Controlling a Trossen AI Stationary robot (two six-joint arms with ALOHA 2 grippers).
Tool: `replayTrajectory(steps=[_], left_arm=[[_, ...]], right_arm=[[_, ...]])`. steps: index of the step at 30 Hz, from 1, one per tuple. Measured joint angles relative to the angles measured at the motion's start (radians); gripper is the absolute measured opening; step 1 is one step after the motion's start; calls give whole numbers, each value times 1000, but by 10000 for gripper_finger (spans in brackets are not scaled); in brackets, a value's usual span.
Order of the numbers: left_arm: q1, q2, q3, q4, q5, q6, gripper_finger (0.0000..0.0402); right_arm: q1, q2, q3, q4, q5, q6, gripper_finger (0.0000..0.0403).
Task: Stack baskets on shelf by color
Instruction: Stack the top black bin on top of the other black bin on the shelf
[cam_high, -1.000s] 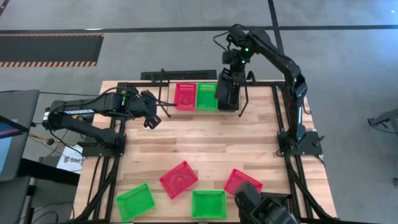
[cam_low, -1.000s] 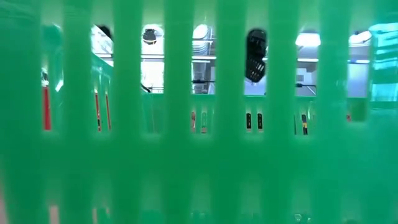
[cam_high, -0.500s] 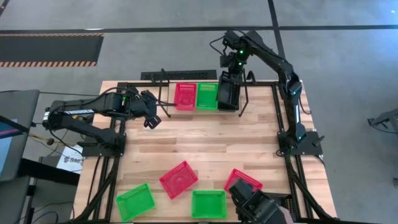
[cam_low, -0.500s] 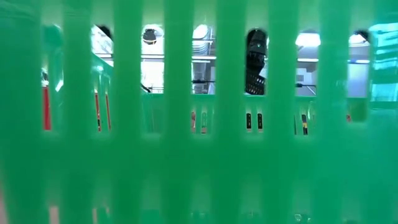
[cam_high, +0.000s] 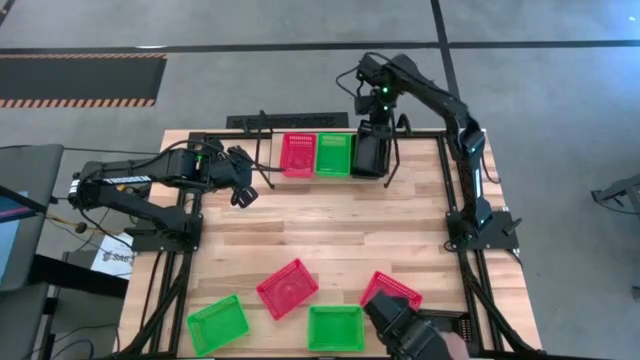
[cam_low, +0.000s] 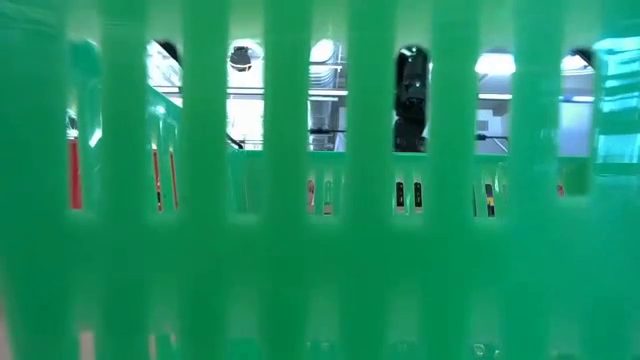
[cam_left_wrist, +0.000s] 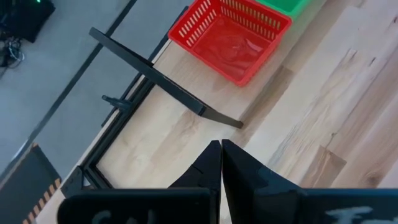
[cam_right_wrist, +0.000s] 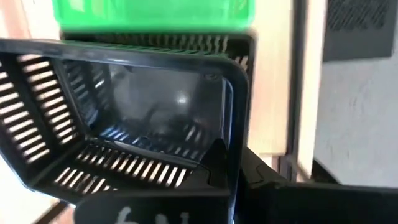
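1. The right gripper sits over the shelf's right end, fingers pinched on the rim of a black plastic mesh basket; a green mesh basket and a red mesh basket stand beside it on the narrow wood shelf.
2. The left gripper waits left of the shelf, fingers closed together, holding nothing.
3. The writing on the gripper bodies is unreadable.

A robotics laboratory or workshop bay. A butcher-block tabletop on a black metal frame carries two bolted-down robot arms and stands on a bare grey concrete floor marked with black lines and a hazard-striped strip; ceiling lights show beyond.
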Motion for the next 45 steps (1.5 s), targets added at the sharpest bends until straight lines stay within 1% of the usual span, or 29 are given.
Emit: replayTrajectory(steps=[4, 16, 27, 35, 45], left_arm=[[0, 0, 0, 0, 0, 26, 0], [0, 0, 0, -6, 1, 52, 0], [0, 0, 0, -5, 9, 51, 0], [0, 0, 0, -4, 9, 51, 0], [0, 0, 0, -4, 8, 51, 0]], right_arm=[[14, 0, -36, 0, 18, 0, 3], [66, 0, -36, 27, 18, 9, 3], [38, 0, -36, 54, 35, 169, 4], [35, 0, -36, -6, 34, 170, 5], [27, 0, -36, -34, 35, 169, 4]])
